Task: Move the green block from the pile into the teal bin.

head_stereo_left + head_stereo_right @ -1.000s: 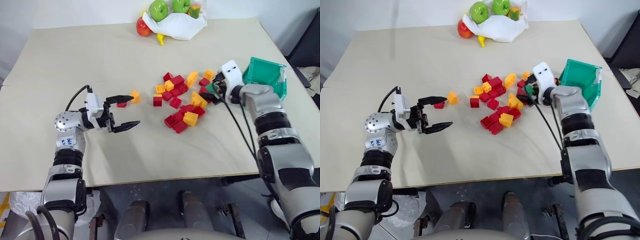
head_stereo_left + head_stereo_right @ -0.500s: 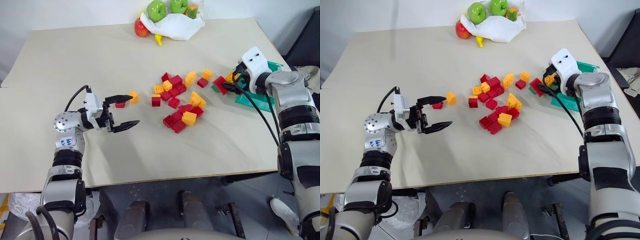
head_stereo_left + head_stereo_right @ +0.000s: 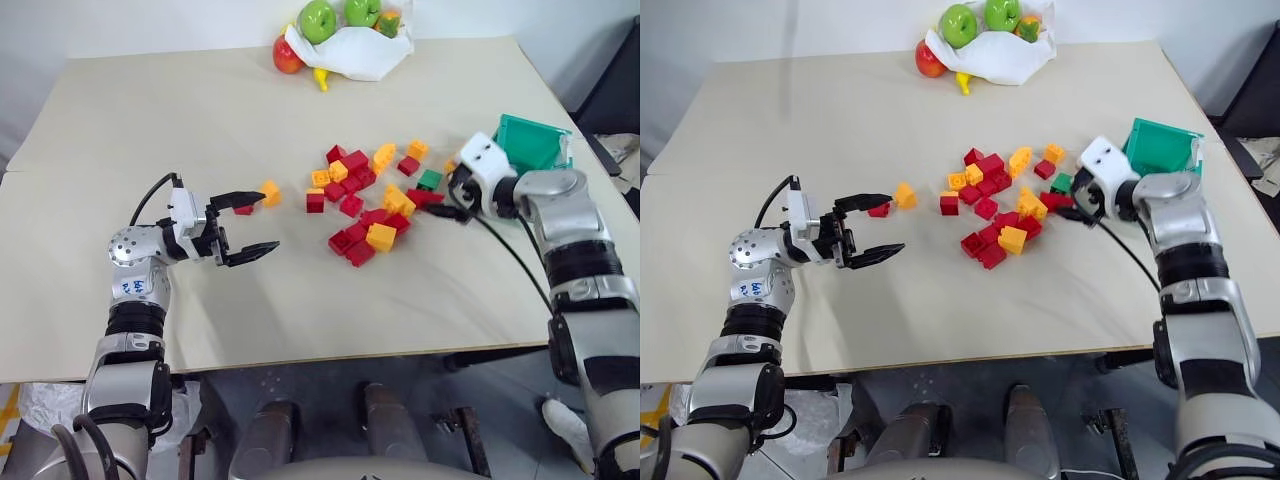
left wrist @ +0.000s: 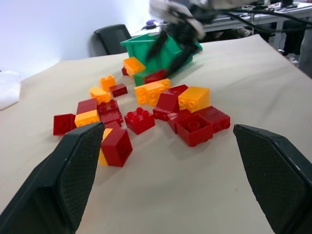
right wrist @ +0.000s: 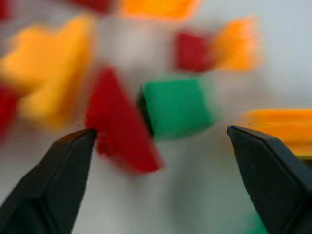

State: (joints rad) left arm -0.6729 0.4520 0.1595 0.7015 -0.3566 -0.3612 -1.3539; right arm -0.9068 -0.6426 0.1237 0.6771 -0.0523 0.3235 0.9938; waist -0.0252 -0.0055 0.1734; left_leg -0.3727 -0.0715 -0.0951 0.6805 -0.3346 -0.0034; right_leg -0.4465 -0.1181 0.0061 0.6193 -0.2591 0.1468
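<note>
- Green block (image 3: pixel 430 180) on tabletop (image 3: pixel 180 120), just ahead of right pincer (image 3: pixel 447 203), at pile (image 3: pixel 365 205) edge.
- Right pincer spread apart, empty; teal bin (image 3: pixel 535 143) just behind.
- Left pincer (image 3: pixel 250 222) apart, empty, well off from block.

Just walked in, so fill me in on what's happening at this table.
The robot's right hand, fingers open, is at the right edge of the pile of red and yellow bricks, aimed at the green block lying on the table. The teal bin waits just beyond. The left hand hovers open, holding nothing.
</note>
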